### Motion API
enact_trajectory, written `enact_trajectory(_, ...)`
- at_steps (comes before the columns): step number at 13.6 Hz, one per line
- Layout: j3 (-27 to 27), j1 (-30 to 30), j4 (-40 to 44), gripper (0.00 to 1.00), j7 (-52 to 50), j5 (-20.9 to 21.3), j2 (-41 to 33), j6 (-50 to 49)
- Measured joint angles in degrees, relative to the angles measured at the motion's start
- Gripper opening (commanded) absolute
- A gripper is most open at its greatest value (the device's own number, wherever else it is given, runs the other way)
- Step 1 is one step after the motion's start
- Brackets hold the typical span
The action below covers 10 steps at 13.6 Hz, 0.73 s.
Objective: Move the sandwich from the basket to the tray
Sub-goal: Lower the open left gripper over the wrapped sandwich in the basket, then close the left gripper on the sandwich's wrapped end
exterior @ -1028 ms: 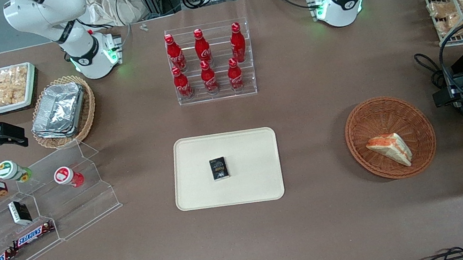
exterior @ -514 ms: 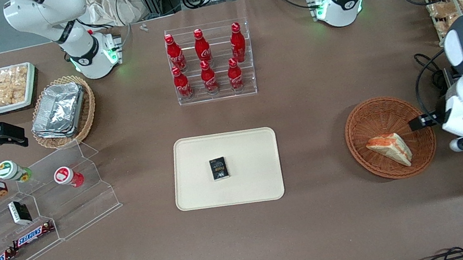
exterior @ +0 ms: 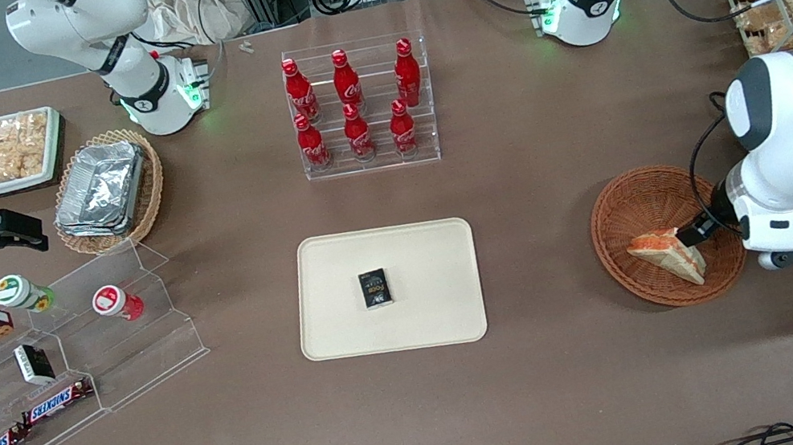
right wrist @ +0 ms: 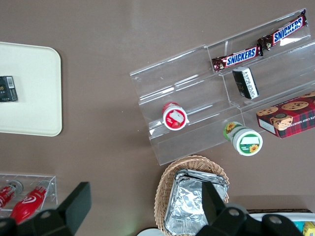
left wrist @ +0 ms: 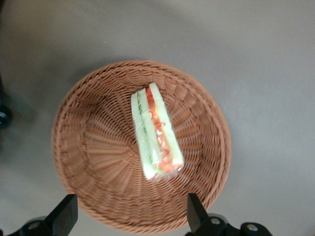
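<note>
Gripper (left wrist: 128, 216) hangs above basket (left wrist: 88, 162), fingers spread wide, holding nothing. We judge sandwich (left wrist: 156, 132) lies directly ahead of it in basket, long axis running fore-aft between fingers. Front view shows tray (exterior: 342, 281), well apart toward parked arm's end, small dark box (exterior: 376, 289) on it; wrist view alone shows filling layers edge-up.

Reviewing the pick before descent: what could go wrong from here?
1. The pincer hangs open above the basket; coming down, a finger could snag the woven wall.
2. The sandwich lies on its edge and could tip or squash.
3. A small black box already sits mid-tray, limiting drop space.
</note>
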Motion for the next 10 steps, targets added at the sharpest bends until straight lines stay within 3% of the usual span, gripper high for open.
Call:
enact_trajectory(4, 0.0, 0.0, -1.6, 1.0, -10.1, -0.5, 2.9, 4.4)
enact_trajectory(10, 0.1, 0.5, -3.5, 1.0, -12.2, -0.6, 5.3, 9.8)
